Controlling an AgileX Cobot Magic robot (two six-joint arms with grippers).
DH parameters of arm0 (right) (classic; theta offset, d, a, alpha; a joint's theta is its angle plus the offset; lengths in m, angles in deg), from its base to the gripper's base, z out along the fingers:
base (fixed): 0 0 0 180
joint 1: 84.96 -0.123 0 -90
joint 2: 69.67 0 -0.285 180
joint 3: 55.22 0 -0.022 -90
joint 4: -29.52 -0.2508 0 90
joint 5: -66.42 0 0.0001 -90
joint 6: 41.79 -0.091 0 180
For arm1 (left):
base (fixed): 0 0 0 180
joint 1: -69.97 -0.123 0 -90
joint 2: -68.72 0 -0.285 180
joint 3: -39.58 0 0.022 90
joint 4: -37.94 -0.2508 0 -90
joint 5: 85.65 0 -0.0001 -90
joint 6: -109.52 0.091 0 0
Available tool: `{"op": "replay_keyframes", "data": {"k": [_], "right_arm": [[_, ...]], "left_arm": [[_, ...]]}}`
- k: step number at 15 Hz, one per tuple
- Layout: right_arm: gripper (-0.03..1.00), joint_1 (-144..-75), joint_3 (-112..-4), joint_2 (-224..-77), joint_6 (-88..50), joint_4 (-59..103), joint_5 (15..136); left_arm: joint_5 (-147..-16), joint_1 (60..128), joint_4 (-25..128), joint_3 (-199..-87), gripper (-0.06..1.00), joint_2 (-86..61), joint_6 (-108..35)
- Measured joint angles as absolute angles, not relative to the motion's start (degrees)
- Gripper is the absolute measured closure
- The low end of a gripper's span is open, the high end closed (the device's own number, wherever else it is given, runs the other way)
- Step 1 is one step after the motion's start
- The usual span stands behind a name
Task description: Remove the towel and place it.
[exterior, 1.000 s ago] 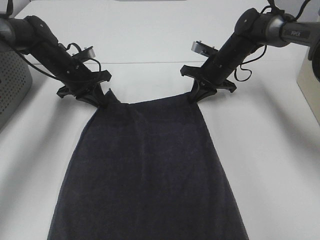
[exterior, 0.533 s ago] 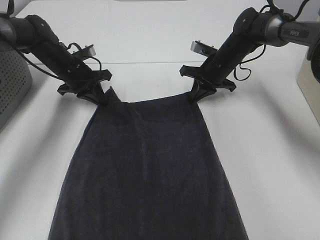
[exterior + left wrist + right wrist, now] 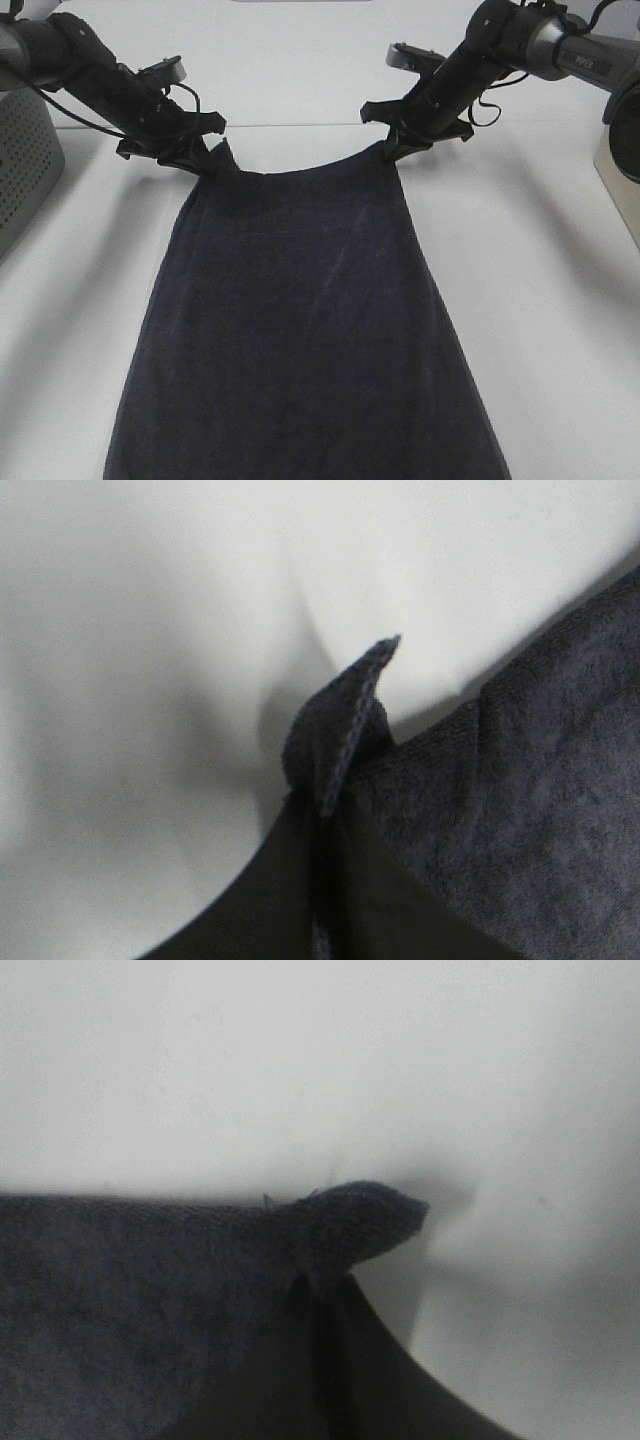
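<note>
From the high camera I see the towel (image 3: 300, 320) spread long and dark down the middle of the white table (image 3: 540, 330), wider toward the near edge and narrowing to the far end, where I hold it by its two far corners. My left gripper (image 3: 197, 160) is clamped on the far left corner, which pokes up in a small peak beside my fingers, and my right gripper (image 3: 392, 152) is pinched on the far right corner. The hem between the two corners sags in a shallow curve. A grey perforated basket (image 3: 25, 170) stands at the left edge of the table, well apart from the cloth. Through my left wrist camera, the corner of the towel (image 3: 345, 715) stands up folded, its stitched hem showing, pressed between my dark fingers (image 3: 270, 900), with terry cloth falling away to one side over the white surface. Through my right wrist camera, the other corner (image 3: 365, 1220) juts out past my closed fingers (image 3: 380, 1380), the cloth running off flat from it, though this view is soft and blurred.
</note>
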State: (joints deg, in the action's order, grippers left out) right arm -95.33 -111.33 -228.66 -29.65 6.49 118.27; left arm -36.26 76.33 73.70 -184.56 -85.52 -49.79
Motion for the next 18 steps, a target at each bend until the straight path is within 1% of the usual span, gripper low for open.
{"op": "replay_keyframes", "data": {"k": [4, 8, 13, 18], "right_arm": [[0.96, -95.3, -113.3, -228.7, -29.6, 7.1, 114.2], [0.96, -95.3, -113.3, -228.7, -29.6, 7.3, 106.9], [0.96, -95.3, -113.3, -229.1, -29.6, 7.3, 100.6], [0.96, -94.8, -113.3, -230.6, -29.7, 7.5, 97.3]], "left_arm": [[-43.9, 76.4, 75.2, -184.6, 0.93, -85.5, -49.5], [-51.7, 77.7, 77.2, -184.6, 0.93, -85.5, -43.9], [-61.0, 78.8, 77.8, -184.6, 0.93, -85.6, -42.3], [-65.1, 79.0, 79.0, -184.6, 0.93, -85.6, -38.7]]}}
